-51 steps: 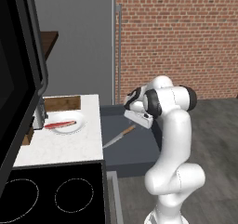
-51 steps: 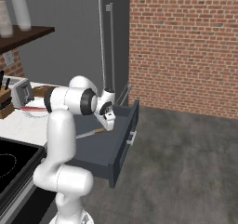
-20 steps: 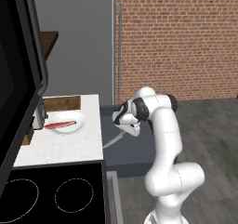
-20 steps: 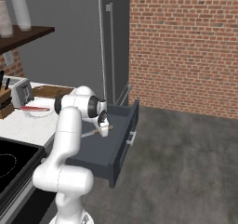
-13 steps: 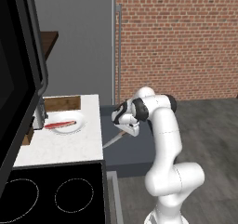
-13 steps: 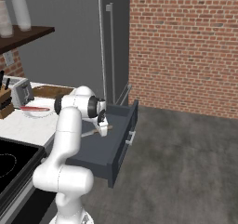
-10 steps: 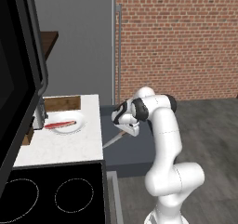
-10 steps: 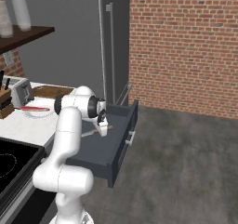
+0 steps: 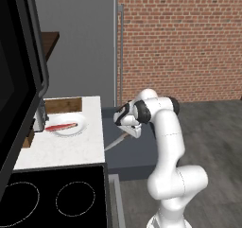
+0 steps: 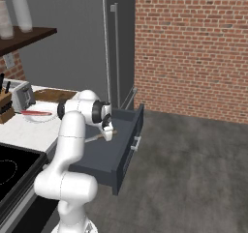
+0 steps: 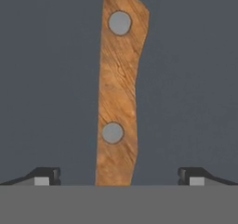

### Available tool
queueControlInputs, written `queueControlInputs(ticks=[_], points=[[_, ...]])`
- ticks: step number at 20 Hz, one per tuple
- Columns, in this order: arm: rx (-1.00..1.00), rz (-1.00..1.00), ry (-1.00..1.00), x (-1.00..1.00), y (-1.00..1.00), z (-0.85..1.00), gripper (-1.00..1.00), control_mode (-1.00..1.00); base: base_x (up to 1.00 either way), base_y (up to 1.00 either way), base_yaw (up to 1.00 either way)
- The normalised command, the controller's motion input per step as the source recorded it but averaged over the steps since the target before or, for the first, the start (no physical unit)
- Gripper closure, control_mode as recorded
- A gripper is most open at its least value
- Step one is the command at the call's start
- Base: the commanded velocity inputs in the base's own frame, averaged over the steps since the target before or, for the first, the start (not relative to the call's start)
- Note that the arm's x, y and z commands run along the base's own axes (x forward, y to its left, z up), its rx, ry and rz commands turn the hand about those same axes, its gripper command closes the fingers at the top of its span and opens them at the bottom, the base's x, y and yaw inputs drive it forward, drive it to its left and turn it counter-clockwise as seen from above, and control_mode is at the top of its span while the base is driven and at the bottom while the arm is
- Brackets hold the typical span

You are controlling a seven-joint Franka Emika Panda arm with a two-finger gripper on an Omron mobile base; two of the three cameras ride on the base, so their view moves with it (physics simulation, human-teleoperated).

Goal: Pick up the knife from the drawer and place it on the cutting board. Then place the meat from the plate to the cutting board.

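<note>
Down in the drawer (image 10: pixel 123 147), gripper (image 11: pixel 118 176) spread wide astride the knife (image 11: pixel 118 90) handle; closing off-centre could twist the knife, or let it slip

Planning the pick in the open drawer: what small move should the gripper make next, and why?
Probably close the gripper. Its fingertips stand wide apart on either side of the light brown wooden handle of the knife, which lies centred between them on the floor of the dark grey-blue drawer.

knife (image 11: pixel 118 93) handle lying on bare drawer (image 11: pixel 186 79) floor, open room showing either side; tool (image 11: pixel 118 176) fingertips (image 11: pixel 46 175) standing wide, nothing crowding between.
</note>
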Motion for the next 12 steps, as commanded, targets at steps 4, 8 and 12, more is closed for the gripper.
queueControlInputs(ticks=[4, 8, 12], points=[[-0.02, 0.0, 0.0, 0.24, 0.0, -0.13, -1.0, -1.0, 0.0, 0.0, 0.0], [-0.09, 0.0, 0.01, 0.08, 0.0, -0.47, 1.0, -1.0, 0.0, 0.0, 0.0], [-0.06, 0.0, 0.01, 0.01, 0.0, -0.37, 1.0, -1.0, 0.0, 0.0, 0.0]])
